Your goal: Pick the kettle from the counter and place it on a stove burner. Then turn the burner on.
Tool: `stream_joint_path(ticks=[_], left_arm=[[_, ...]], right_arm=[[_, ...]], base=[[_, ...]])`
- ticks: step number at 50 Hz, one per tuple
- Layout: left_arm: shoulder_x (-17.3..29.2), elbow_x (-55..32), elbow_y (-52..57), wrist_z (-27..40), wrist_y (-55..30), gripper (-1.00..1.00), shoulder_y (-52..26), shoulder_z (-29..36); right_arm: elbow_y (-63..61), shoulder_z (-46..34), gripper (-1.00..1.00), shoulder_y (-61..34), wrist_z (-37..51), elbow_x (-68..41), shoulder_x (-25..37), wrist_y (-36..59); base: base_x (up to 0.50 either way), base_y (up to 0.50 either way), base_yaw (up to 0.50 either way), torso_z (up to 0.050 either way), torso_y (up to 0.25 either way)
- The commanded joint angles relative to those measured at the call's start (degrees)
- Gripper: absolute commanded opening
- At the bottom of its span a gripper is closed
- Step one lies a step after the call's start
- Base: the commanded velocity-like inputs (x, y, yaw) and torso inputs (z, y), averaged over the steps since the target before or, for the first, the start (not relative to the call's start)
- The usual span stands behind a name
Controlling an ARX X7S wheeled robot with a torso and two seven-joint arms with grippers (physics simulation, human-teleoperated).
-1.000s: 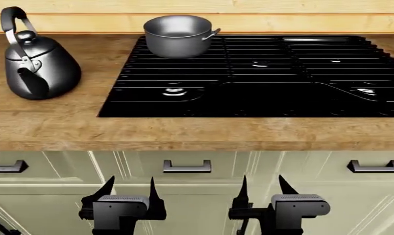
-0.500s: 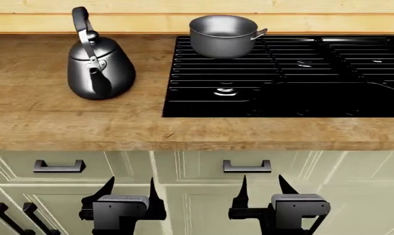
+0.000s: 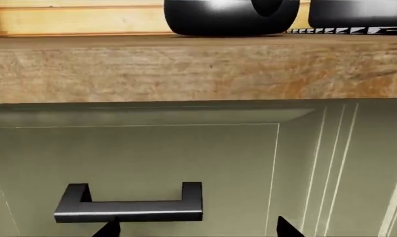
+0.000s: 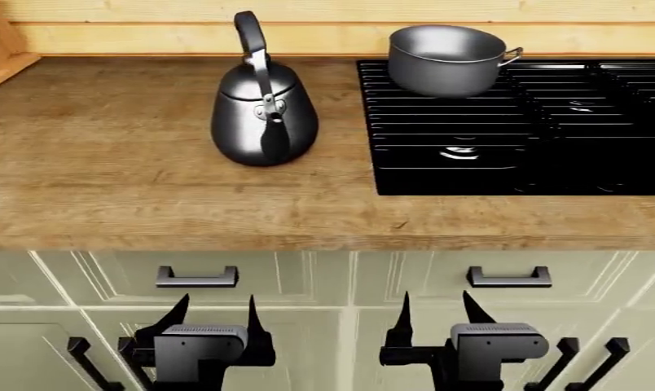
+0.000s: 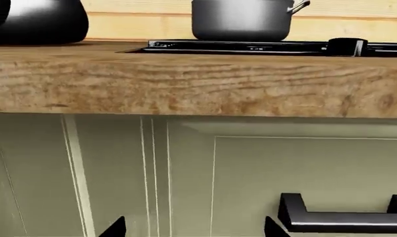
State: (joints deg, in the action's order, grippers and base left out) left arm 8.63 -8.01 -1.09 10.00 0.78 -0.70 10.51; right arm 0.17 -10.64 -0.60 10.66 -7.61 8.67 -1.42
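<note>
Head view: wide look over both arms, kitchen front ahead, nothing gripped.
Kettle (image 4: 265, 114): upright on the wooden surface (image 4: 110, 163), just left of the stove (image 4: 523, 155), spout toward the near edge, tall handle arching up and so free for a grip from above.
Saucepan (image 4: 450, 59): on the far left burner, handle pointing right; takes that spot, so another burner looks the likely target.
Near left burner (image 4: 459, 152): bare, closest to the kettle, probably the shortest carry.
Left claw (image 4: 214, 314): spread wide, empty, low in front of the cupboards under the near edge of the surface, well apart from the kettle; placed a little left of the kettle's line.
Right claw (image 4: 434, 309): also spread wide and empty, low at the same level, roughly under the stove's left part.
Drawer handles (image 4: 197, 278): just above the claw tips; cupboard fronts close ahead, so lifting clear of the thick front edge seems needed first.
Left wrist view: kettle's base (image 3: 231, 17) seen above the edge of the surface.
Burner knobs: small dark knob-like part (image 5: 346, 47) at the stove's near edge in the right wrist view; hard to confirm.
Stage: kettle not yet touched; reach not begun.
</note>
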Motion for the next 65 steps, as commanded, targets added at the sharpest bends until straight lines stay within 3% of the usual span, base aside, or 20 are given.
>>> stream_joint_path(ticks=[1,30,49,65], left_arm=[[0.38,-0.19,-0.02,0.48,0.19,1.00,0.00,0.51],[1.20,-0.42,-0.33,1.62,0.25,1.00,-0.37,1.76],[1.62,-0.61,-0.04,2.76,1.30,1.00,-0.41,1.97],[2.00,-0.71,-0.49,2.97,1.86,1.00,-0.50,2.67]], right_arm=[[-0.20,-0.43,1.00,0.09,0.44,-0.28,0.39,-0.10],[-0.01,-1.53,1.00,-0.16,1.21,-1.18,1.17,-0.25],[0.12,-2.01,1.00,-0.19,1.78,-1.68,1.62,-1.04],[0.23,-2.49,1.00,-0.28,2.25,-2.02,1.99,-1.27]], base=[[0.00,0.48,0.00,0.000,0.000],[0.00,0.46,0.00,0.000,0.000],[0.00,0.01,0.00,0.000,0.000],[0.00,0.00,0.00,0.045,0.154]])
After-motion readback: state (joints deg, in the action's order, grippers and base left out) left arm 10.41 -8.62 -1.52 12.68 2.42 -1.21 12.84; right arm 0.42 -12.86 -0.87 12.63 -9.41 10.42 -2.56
